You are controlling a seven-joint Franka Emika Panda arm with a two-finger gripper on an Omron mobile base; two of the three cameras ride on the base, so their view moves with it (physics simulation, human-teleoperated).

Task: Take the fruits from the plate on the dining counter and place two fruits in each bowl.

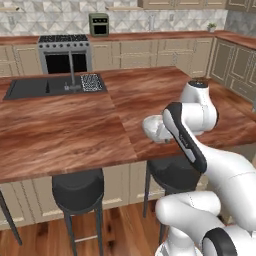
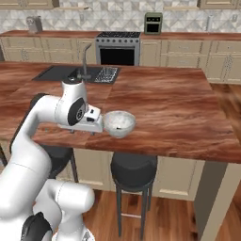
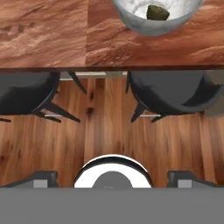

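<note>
Stools point(image 3: 175, 94) stand nearest; gripper point(image 3: 113, 177) spread wide, empty, beside the pale bowl point(image 2: 119, 123) holding a dark fruit point(image 3: 157, 12) on the table's point(image 2: 169, 113) near edge.

Home kitchen: steel stove point(image 1: 64, 52), inset sink point(image 1: 50, 86), cream cabinets point(image 2: 188, 56).

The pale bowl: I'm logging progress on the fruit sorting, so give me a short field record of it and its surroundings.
bowl: pale whitish-grey bowl, upright on the dining counter, near its front edge
contents: one dark green-brown fruit visible inside
tool: open, holding nothing, beside the bowl
below counter: black stools on wood floor
</note>
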